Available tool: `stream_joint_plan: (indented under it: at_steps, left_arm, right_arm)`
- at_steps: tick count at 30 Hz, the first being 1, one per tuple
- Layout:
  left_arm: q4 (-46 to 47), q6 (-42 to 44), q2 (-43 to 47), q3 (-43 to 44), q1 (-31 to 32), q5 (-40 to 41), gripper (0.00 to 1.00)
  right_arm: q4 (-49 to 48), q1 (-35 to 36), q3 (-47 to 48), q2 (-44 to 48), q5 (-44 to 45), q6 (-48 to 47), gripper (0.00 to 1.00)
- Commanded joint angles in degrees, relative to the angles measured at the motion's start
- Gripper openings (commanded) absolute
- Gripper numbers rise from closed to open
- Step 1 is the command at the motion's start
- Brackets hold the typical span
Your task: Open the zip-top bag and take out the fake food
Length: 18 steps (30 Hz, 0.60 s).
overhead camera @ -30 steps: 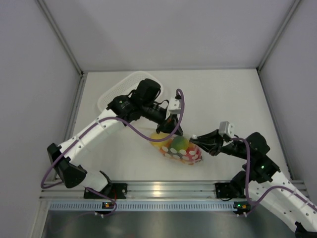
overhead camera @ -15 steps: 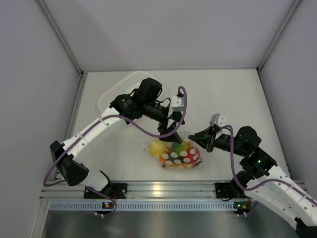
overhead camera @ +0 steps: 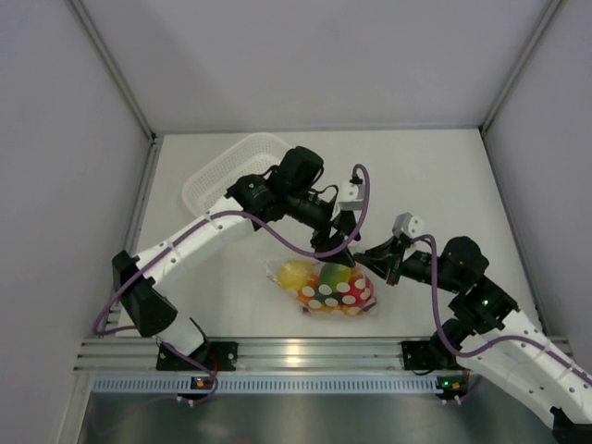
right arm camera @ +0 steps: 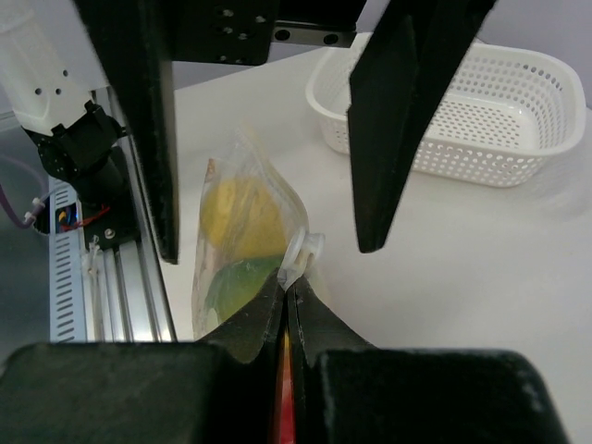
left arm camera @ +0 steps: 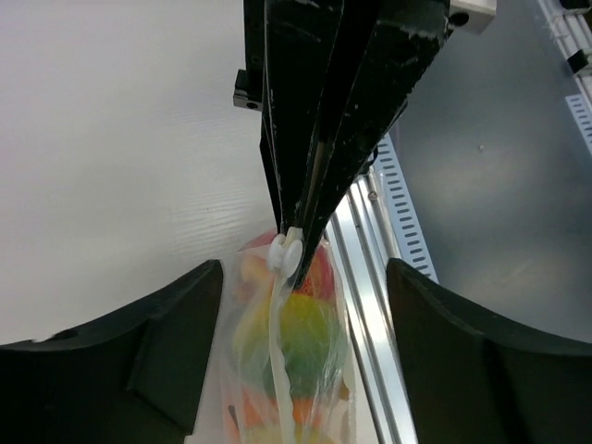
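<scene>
The zip-top bag (overhead camera: 331, 290) hangs from my right gripper between the arms, clear with white dots. Fake food shows through it: a yellow lemon (overhead camera: 296, 273), a green piece (overhead camera: 335, 275) and red and orange pieces. My right gripper (overhead camera: 368, 258) is shut on the bag's top edge (right arm camera: 294, 277), right beside the white slider (right arm camera: 306, 252). My left gripper (overhead camera: 342, 243) hangs open above the bag. In the left wrist view its fingers (left arm camera: 176, 342) straddle the bag (left arm camera: 296, 342) without touching it, and the slider (left arm camera: 288, 252) sits at the right gripper's tips.
A white perforated basket (overhead camera: 220, 172) stands at the back left, partly under the left arm, and shows in the right wrist view (right arm camera: 462, 102). The aluminium rail (overhead camera: 296, 351) runs along the near table edge, close to the bag.
My left gripper has opened, let go of the bag and shifted right. The bag has sunk toward the table. The right gripper turned a little, still shut on the bag's edge.
</scene>
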<state>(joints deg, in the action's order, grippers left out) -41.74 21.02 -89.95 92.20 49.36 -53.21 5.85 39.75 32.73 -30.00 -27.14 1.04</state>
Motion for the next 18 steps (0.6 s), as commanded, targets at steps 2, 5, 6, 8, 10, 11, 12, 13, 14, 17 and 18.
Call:
stream_joint_plan:
  at_steps: [2,5,6,8,10,11,12,13,14,17,18]
  left_arm:
    - [3.8,0.3,-1.4,3.3,0.6,-4.0,0.62]
    - [3.8,0.1,-2.0,3.8,0.6,-4.5,0.52]
    - [3.7,0.0,-2.2,3.9,0.6,-4.6,0.49]
    - [3.7,0.0,-2.3,3.7,0.6,-4.9,0.42]
    - [3.7,0.1,-2.2,3.4,0.6,-4.7,0.28]
    - [3.7,0.3,-2.1,3.0,0.6,-4.6,0.24]
    - [3.7,0.3,-2.0,2.9,0.6,-4.4,0.20]
    - [3.7,0.3,-1.9,2.9,0.6,-4.4,0.17]
    - [3.8,0.5,-1.7,2.8,0.6,-4.2,0.14]
    - [3.8,0.3,-1.7,2.9,0.6,-4.0,0.00]
    - [3.8,0.3,-1.7,2.9,0.6,-4.0,0.00]
  right_arm:
    - [-1.5,0.9,1.8,0.8,-1.2,-0.5,0.00]
    - [-1.5,0.9,1.6,1.1,-1.1,-0.5,0.00]
    - [-1.6,0.9,1.6,1.2,-1.0,-0.5,0.00]
    - [-1.5,0.9,1.7,1.2,-0.6,-0.5,0.00]
    - [-1.6,0.9,1.6,1.1,-0.1,-0.5,0.00]
    - [-1.6,0.9,1.5,1.2,0.4,-0.6,0.00]
    - [-1.7,0.9,1.5,1.3,0.4,-0.5,0.00]
    - [-1.9,0.9,1.5,1.3,0.5,-0.5,0.00]
    - [-1.9,0.9,1.5,1.2,0.2,-0.5,0.00]
    - [-2.0,0.9,1.3,1.3,0.9,-0.6,0.00]
    - [-2.2,0.9,1.2,1.3,1.3,-0.5,0.00]
